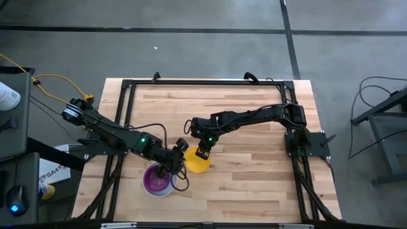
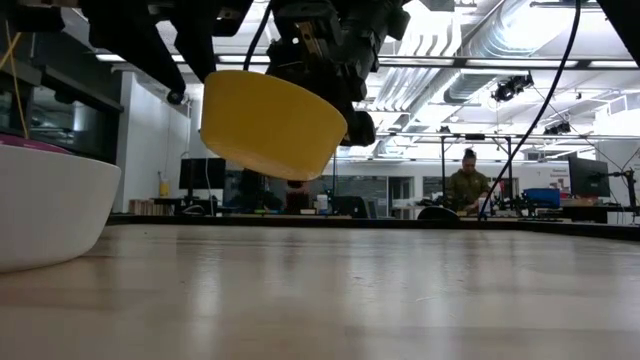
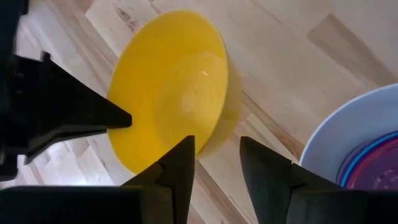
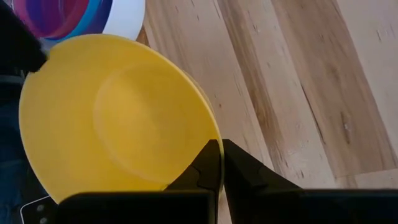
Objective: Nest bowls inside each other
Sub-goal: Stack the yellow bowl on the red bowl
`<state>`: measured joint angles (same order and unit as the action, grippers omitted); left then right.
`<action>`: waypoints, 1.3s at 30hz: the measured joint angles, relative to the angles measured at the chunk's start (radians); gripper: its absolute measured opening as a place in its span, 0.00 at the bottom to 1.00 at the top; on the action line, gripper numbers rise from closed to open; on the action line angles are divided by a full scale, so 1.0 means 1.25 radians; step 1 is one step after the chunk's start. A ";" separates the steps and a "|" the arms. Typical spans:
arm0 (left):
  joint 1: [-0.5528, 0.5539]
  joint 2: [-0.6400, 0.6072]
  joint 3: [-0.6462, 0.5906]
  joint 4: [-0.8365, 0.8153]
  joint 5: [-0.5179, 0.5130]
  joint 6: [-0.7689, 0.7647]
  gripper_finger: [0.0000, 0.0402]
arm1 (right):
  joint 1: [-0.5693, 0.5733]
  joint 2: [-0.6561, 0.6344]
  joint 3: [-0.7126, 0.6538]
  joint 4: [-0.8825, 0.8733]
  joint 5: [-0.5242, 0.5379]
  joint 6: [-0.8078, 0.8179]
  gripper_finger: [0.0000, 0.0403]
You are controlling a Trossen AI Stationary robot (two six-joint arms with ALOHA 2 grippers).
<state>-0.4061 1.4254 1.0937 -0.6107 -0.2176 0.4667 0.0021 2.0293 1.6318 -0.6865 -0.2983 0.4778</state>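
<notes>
A yellow bowl (image 1: 197, 163) hangs tilted above the table, clear of it in the low view (image 2: 270, 120). My right gripper (image 4: 221, 168) is shut on its rim. My left gripper (image 3: 214, 168) is open at the opposite side of the rim, with one finger (image 3: 179, 163) in front of the rim and the other (image 3: 267, 177) outside the bowl. To the left stands a white bowl (image 1: 166, 188) on its base, with a blue bowl (image 3: 357, 168) and a purple bowl (image 1: 155, 179) nested in it. My right gripper pinches the yellow bowl's rim (image 4: 210, 138) between its two fingers, one on the inner wall and one on the outer. The fingers slant down from the table's far right. The bowl is lifted clear and tilted. Whether my left gripper's open fingers touch the rim, I cannot tell.
A black frame (image 1: 191, 83) runs around the wooden table top (image 1: 254, 184). Bare wood lies to the right of and nearer than the bowls. In the low view a person (image 2: 466, 185) stands far off in the room behind the table.
</notes>
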 joint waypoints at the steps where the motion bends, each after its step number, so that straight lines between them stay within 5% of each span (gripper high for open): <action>1: 0.000 0.000 0.005 0.001 0.000 0.000 0.32 | 0.000 0.000 0.000 0.000 0.001 0.000 0.01; 24: 0.006 0.023 0.033 -0.030 0.059 0.127 0.32 | -0.002 0.000 0.000 -0.010 -0.009 0.015 0.01; 39: 0.032 0.101 0.148 -0.143 0.125 0.130 0.32 | -0.007 0.000 0.000 -0.037 0.003 0.017 0.01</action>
<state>-0.3661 1.5515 1.2781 -0.7891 -0.0614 0.6290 -0.0061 2.0293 1.6321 -0.7321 -0.2940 0.4996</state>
